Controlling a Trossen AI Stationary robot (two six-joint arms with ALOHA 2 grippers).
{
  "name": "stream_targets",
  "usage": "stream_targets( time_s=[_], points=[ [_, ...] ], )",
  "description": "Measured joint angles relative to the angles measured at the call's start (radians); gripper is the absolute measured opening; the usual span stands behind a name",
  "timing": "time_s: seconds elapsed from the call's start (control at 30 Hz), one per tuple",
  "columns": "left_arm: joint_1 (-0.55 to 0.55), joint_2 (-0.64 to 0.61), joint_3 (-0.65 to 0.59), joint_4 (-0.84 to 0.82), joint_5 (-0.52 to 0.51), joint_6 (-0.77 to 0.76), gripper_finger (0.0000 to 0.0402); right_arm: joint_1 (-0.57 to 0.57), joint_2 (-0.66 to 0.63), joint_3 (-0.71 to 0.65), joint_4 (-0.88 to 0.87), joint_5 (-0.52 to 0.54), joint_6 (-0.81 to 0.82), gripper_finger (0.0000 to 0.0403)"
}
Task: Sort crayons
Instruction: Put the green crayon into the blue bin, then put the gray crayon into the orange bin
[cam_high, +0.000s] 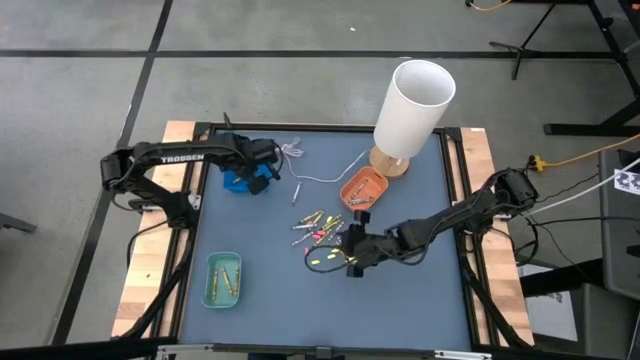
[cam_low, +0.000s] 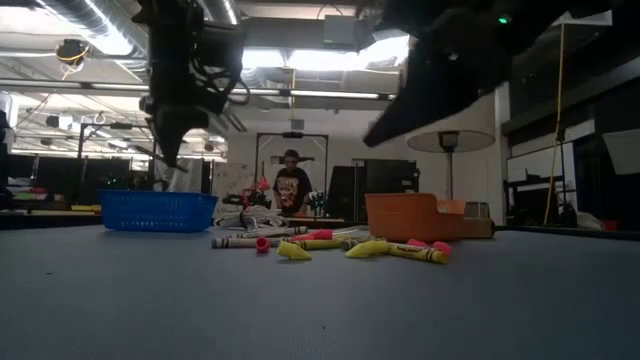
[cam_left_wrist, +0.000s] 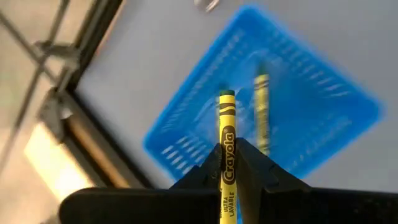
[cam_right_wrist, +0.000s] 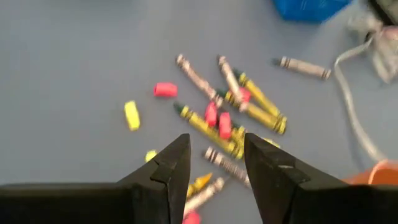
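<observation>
High view: left gripper (cam_high: 262, 172) over blue basket (cam_high: 240, 181) at table's far left; right gripper (cam_high: 350, 252) low above scattered crayons (cam_high: 320, 230) mid-table, near orange tray (cam_high: 362, 188); green tray (cam_high: 223, 279) nearer front.

Low view: crayons (cam_low: 330, 243) lying flat between blue basket (cam_low: 158, 211) and orange tray (cam_low: 412, 216).

Left wrist view: jaws clamped on yellow crayon (cam_left_wrist: 226, 155), above blue basket (cam_left_wrist: 292, 112) holding another.

Right wrist view: jaws apart, hanging over crayon pile (cam_right_wrist: 230, 109).
</observation>
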Motion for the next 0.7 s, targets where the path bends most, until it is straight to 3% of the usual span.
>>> stream_targets(
  time_s=[0.27,0.53,0.7],
  points=[
    [0.024,0.000,-0.033,0.007,-0.034,0.072,0.0027,-0.086,0.000,0.000,0.050,-0.071,-0.055,0.0150],
    [0.024,0.000,-0.096,0.027,-0.032,0.069,0.0064,-0.170,0.000,0.000,0.007,-0.286,-0.201,0.0150],
    [0.024,0.000,-0.134,0.054,-0.031,0.068,0.0075,-0.208,0.000,0.000,-0.030,-0.341,-0.269,0.0150]
  ],
)
